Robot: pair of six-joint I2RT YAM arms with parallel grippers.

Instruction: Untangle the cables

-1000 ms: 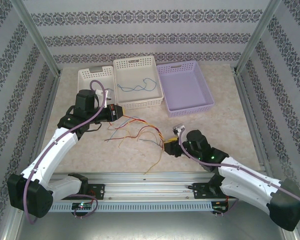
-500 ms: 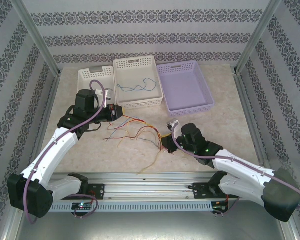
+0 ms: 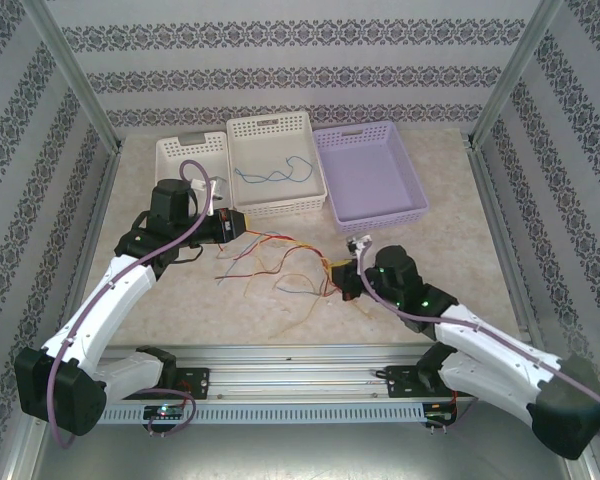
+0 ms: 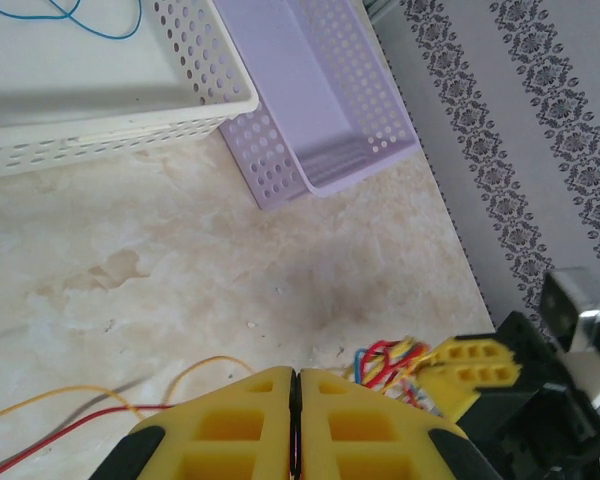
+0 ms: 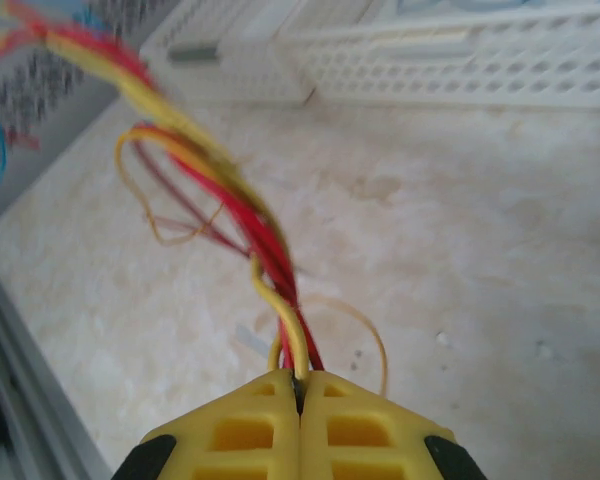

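Gripping a bunch of red + yellow cables (image 5: pixel 278 262) in R gripper (image 5: pixel 300 390), fingers closed tight on them (strands rising from the seam, blurring toward upper left). From top cam: tangle strung low over table (image 3: pixel 430 265) between R gripper and L gripper (image 3: pixel 242 225), a few loose ends trailing toward near edge. At L gripper, fingers (image 4: pixel 230 430) almost together, slight gap; 1 red + 1 yellow strand running in under its left side, pinched or not can't tell. Lying apart in white basket (image 3: pixel 270 122): 1 blue cable (image 3: pixel 267 179). Just right of that: purple basket (image 3: pixel 365 132).
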